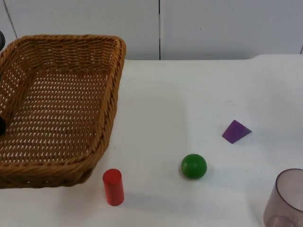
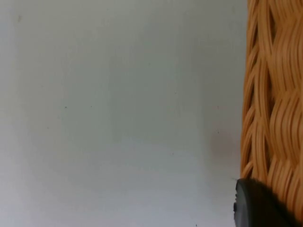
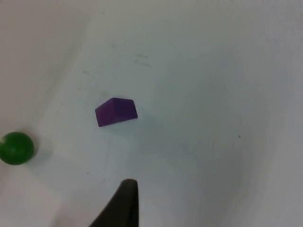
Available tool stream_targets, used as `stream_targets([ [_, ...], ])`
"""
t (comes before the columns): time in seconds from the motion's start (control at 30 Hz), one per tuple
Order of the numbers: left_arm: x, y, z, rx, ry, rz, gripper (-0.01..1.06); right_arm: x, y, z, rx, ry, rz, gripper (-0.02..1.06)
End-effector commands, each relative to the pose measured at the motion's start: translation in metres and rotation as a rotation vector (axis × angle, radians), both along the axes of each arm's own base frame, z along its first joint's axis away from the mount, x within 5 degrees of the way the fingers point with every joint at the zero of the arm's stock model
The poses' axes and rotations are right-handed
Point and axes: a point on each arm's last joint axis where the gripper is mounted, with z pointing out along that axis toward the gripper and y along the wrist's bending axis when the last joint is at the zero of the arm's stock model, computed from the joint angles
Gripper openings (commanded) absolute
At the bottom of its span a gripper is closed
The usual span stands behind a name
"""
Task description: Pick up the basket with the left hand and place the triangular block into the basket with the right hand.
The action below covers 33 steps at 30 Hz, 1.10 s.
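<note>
- Lying flat on the worktop, the purple triangular block [image 1: 236, 131] sits at about 4 o'clock from the picture's centre in the top view; in the right wrist view the same block [image 3: 116, 111] rests apart from everything, with nothing touching it.
- The right end effector hangs above the block, one black fingertip [image 3: 122, 205] pointing toward it across a bare stretch of worktop; whether it is released or clenched cannot be told, but it grasps nothing.
- The wicker basket [image 1: 111, 90] fills the 9 to 10 o'clock region of the top view, empty inside, and looks raised and tilted, its near corner just beside the red cylinder [image 1: 113, 187].
- The left end effector is at the basket's far-left rim; in the left wrist view a black fingertip [image 2: 255, 205] lies against the woven wall [image 2: 272, 94]. It appears to be gripping the rim, though the pictures do not settle whether it is clenched.
- A green ball [image 1: 193, 166] lies at 7 o'clock from the block, well apart; a translucent cup [image 1: 289, 198] stands at 5 o'clock.
- Judged from this, the basket pick-up seems under way or done; grasping the block, carrying it over and dropping it in are all left.
</note>
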Motion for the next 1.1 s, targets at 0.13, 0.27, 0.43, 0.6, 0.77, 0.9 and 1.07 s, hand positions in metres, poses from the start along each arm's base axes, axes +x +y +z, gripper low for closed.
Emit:
stream_targets([
  [0.13,-0.001,0.0,0.004,-0.001,-0.013,0.003,0.0,0.077,0.029,-0.018,-0.164,0.107,0.334,0.97],
  [0.27,-0.001,0.001,0.003,0.007,-0.011,-0.003,0.0,0.107,0.047,-0.035,-0.228,0.153,0.49,0.96],
  [0.43,-0.001,0.001,0.003,0.007,-0.011,-0.003,0.0,0.152,0.073,-0.074,-0.306,0.238,0.721,0.94],
  [0.6,-0.001,0.001,0.003,0.005,-0.01,-0.004,0.0,0.179,0.082,-0.111,-0.356,0.281,0.869,0.86],
  [0.77,-0.001,0.001,0.003,0.002,-0.011,-0.002,0.0,0.192,0.086,-0.154,-0.433,0.286,1.024,0.86],
  [0.9,-0.001,0.0,0.004,-0.003,-0.012,0.003,0.0,0.193,0.095,-0.178,-0.457,0.307,1.125,0.85],
  [1.07,-0.001,0.0,0.004,-0.004,-0.011,0.002,0.0,0.189,0.114,-0.209,-0.468,0.339,1.253,0.84],
])
